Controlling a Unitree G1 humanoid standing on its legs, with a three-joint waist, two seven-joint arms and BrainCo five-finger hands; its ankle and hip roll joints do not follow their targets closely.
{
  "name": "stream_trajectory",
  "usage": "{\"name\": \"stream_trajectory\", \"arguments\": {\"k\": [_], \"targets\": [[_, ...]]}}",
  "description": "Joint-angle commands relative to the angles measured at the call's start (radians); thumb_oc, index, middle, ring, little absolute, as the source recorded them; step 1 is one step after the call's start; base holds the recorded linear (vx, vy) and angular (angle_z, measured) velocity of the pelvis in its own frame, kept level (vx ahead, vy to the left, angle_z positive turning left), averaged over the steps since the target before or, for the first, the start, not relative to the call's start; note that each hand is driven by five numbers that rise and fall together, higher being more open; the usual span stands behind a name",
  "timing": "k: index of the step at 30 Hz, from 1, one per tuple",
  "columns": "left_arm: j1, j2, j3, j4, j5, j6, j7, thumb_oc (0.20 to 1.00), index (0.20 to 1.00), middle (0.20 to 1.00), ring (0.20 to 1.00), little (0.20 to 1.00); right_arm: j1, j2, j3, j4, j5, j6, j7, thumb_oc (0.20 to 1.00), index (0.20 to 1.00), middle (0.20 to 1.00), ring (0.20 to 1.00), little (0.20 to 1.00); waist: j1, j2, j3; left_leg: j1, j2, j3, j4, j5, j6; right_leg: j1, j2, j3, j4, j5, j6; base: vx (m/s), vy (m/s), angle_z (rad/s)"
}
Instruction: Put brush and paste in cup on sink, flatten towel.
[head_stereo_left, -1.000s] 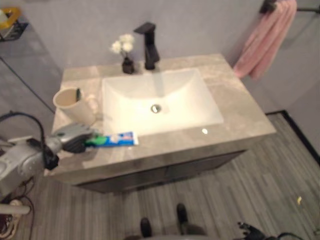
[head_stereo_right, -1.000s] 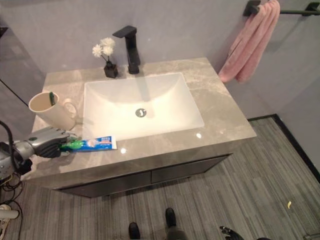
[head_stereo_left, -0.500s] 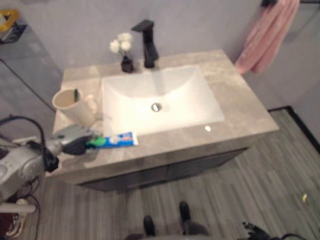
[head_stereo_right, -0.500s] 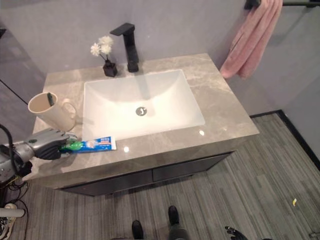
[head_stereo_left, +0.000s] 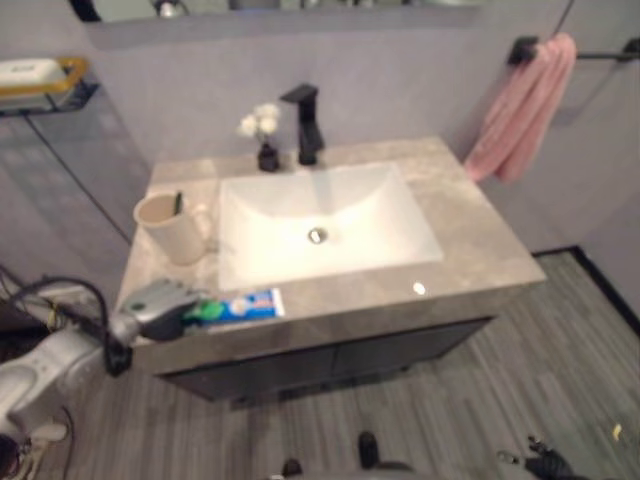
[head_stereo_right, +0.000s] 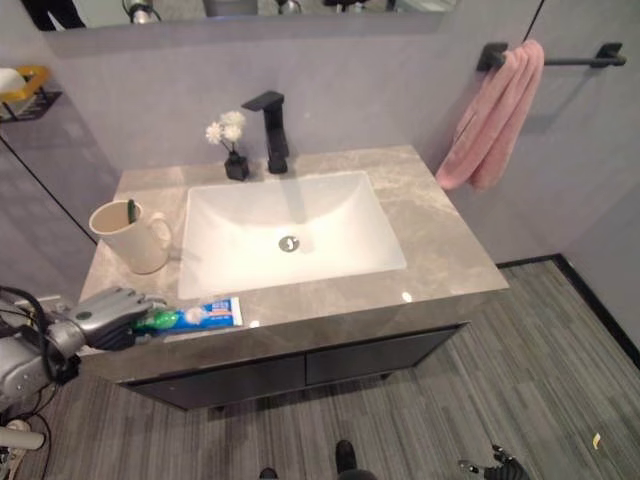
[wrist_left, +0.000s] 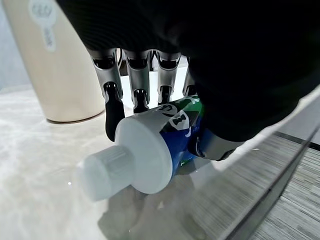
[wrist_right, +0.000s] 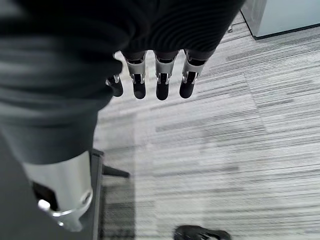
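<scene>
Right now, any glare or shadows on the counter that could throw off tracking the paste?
Left eye view: one small glare spot on the countertop, front right of the basin, well apart from the toothpaste in the left hand. Left wrist view: soft shadow on the counter under the tube, no glare on it.

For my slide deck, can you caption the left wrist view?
Left hand curled around the toothpaste tube lying on the counter, beside the cream cup.
</scene>
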Motion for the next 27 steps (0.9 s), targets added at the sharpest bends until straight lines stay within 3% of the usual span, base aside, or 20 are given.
{"name": "stream_trajectory", "arguments": {"k": [1, 13, 18, 27], "targets": [[-0.017, -0.026, 0.052, -0.016, 0.007, -0.003, 0.069, 0.200, 0.200, 0.200, 0.200, 0.200, -0.036, -0.034, -0.049, -0.002, 0.069, -0.027, -0.040, 1.000, 1.000, 1.000, 1.000, 1.000, -0.006, -0.017, -0.018, -0.006, 0.006, -0.013, 0.018, -0.110, 0.027, 0.044, -0.050, -0.071, 0.006, -0.063, 0.054, -0.02, -0.054, 0.06], [-0.038, -0.158, 0.133, -0.034, 0.002, 0.020, 0.153, 0.200, 0.200, 0.200, 0.200, 0.200, 0.007, -0.071, -0.145, -0.151, 0.080, -0.044, -0.083, 1.000, 1.000, 1.000, 1.000, 1.000, -0.025, -0.027, -0.036, 0.015, 0.015, -0.012, 0.018, -0.107, 0.020, 0.067, -0.039, -0.072, 0.006, -0.071, 0.040, -0.01, -0.017, 0.00], [-0.062, -0.248, 0.169, -0.021, -0.003, 0.038, 0.216, 0.200, 0.200, 0.200, 0.200, 0.200, 0.043, -0.070, -0.210, -0.340, 0.072, -0.060, -0.123, 1.000, 1.000, 1.000, 1.000, 1.000, -0.043, -0.033, -0.046, 0.019, 0.018, -0.004, 0.018, -0.109, 0.021, 0.066, -0.035, -0.063, 0.006, -0.069, 0.035, 0.00, -0.001, -0.01], [-0.136, -0.311, 0.215, -0.058, 0.014, 0.057, 0.289, 0.200, 0.200, 0.200, 0.200, 0.200, 0.060, -0.100, -0.301, -0.696, 0.003, -0.079, -0.156, 1.000, 1.000, 1.000, 1.000, 1.000, -0.062, -0.032, -0.056, 0.026, 0.019, 0.012, 0.018, -0.114, 0.025, 0.063, -0.032, -0.047, 0.006, -0.067, 0.031, 0.00, -0.002, -0.04]]}}
